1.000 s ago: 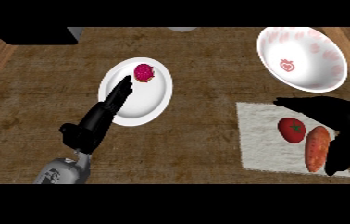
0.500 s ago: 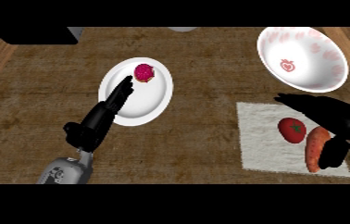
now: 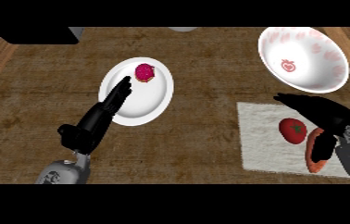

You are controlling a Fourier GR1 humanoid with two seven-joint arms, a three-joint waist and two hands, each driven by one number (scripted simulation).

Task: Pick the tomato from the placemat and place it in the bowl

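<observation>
Two hands over wood counter (image 3: 205, 140). Bowl (image 3: 304, 61) upper right, white placemat (image 3: 263, 140) below w/ tomato (image 3: 293, 130) on it, orange veg (image 3: 316, 151) beside. Right hand (image 3: 320, 113) fingers extended over orange veg, not grasping. Left hand (image 3: 103, 116) straight, relaxed, over plate (image 3: 150, 102).

Brown wood-grain counter (image 3: 205, 140)

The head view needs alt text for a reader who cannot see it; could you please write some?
A red tomato lies on a pale placemat with the robot's right hand open beside it, by an orange vegetable. A white bowl sits beyond; the left hand rests open over a white plate holding a pink item.
</observation>
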